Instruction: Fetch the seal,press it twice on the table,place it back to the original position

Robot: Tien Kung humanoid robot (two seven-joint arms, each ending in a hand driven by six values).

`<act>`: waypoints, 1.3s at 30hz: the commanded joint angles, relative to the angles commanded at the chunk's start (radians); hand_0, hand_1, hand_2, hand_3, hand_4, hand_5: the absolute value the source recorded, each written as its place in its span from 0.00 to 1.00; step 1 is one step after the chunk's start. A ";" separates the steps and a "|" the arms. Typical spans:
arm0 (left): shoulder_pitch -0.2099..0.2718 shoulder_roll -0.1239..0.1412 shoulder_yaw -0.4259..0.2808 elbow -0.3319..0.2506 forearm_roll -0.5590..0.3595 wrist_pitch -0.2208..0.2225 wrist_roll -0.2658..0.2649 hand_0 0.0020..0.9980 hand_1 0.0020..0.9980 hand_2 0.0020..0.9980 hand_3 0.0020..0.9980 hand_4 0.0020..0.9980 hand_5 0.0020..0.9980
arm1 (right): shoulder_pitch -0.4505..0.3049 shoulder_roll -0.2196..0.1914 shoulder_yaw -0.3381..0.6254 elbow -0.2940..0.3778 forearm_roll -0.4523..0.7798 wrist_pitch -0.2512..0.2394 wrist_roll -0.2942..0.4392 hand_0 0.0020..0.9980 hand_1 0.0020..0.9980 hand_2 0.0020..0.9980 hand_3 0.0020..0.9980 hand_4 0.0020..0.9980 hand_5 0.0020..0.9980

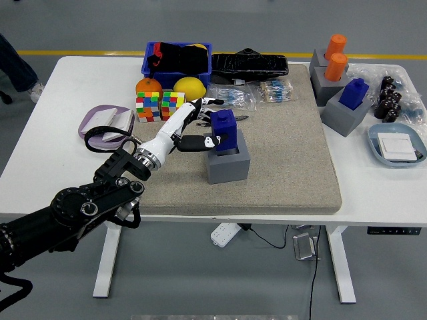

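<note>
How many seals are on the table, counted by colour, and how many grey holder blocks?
Blue seals: 2, one gripped by the left hand at the middle block, one on the right
Orange seals: 2
Grey holder blocks: 4
Total: 8

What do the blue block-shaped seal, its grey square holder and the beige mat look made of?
Blue block-shaped seal: likely matte plastic, uniform colour, crisp edges. Grey square holder: similar matte plastic, possibly 3D-printed. Beige mat: speckled felt-like fabric, no shine. Left hand grips the seal.
</note>
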 joint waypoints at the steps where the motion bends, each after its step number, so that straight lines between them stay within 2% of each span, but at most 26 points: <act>1: -0.001 -0.002 0.002 0.003 -0.001 0.001 -0.001 0.80 0.46 0.39 0.79 0.64 0.00 | 0.000 0.000 0.000 0.000 0.001 0.000 0.000 0.80 0.73 0.75 0.69 0.84 0.51; 21: -0.028 -0.037 0.067 0.054 -0.039 0.020 -0.027 0.80 0.46 0.39 0.79 0.64 0.00 | 0.002 -0.001 -0.011 0.000 0.008 0.001 0.001 0.80 0.73 0.74 0.69 0.84 0.51; 39: -0.030 -0.043 0.093 0.075 -0.036 0.024 -0.032 0.81 0.46 0.39 0.79 0.63 0.00 | 0.002 -0.001 -0.014 0.000 0.011 0.002 0.003 0.80 0.73 0.74 0.69 0.84 0.51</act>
